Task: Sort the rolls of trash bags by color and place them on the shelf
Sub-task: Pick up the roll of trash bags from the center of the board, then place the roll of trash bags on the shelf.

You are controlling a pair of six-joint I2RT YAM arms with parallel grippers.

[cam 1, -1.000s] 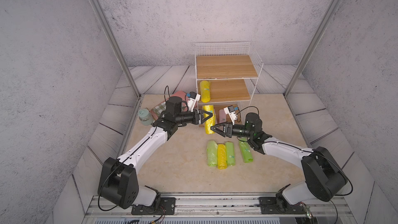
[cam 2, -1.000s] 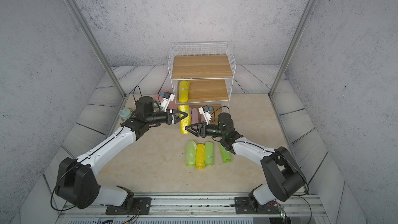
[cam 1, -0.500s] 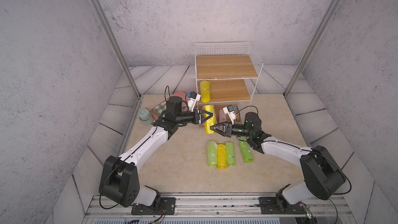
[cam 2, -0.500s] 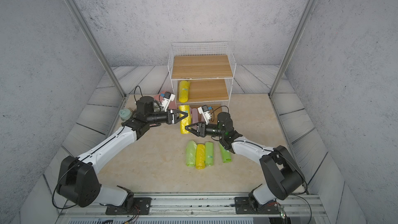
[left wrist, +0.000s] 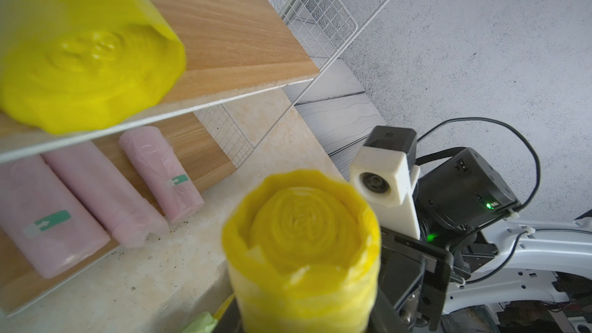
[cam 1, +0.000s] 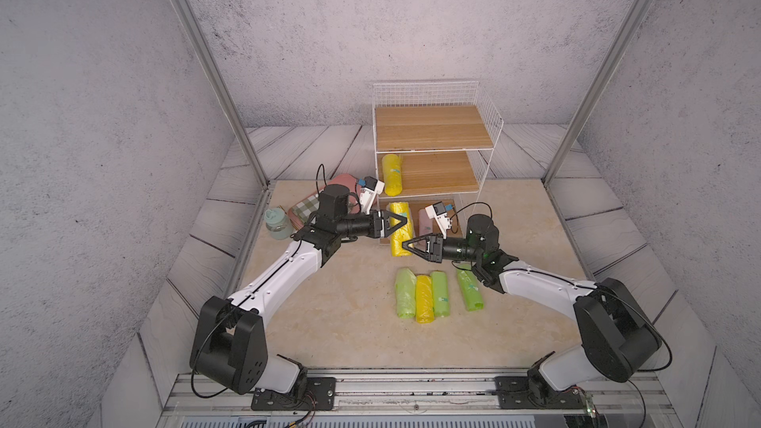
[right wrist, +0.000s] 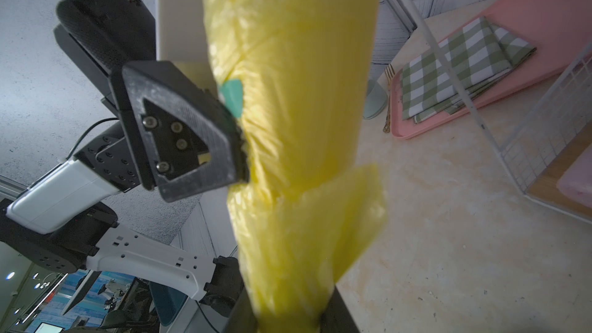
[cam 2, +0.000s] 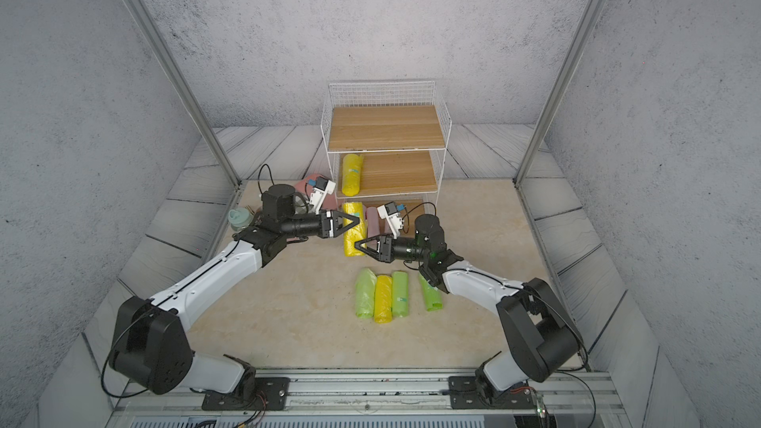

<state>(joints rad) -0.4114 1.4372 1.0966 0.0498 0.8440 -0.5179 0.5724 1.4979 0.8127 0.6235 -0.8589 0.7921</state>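
Beige marbled tabletop (cam 1: 337,323) bears the shelf (cam 1: 432,127) before grey speckled walls (cam 1: 412,14).

yellow roll (right wrist: 288,123) blurred, cut off

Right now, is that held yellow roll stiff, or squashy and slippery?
Probably squashy: the held yellow roll creases where the left end effector pinches it. Its loose flap suggests thin, possibly slippery film. Set down, it likely rolls.
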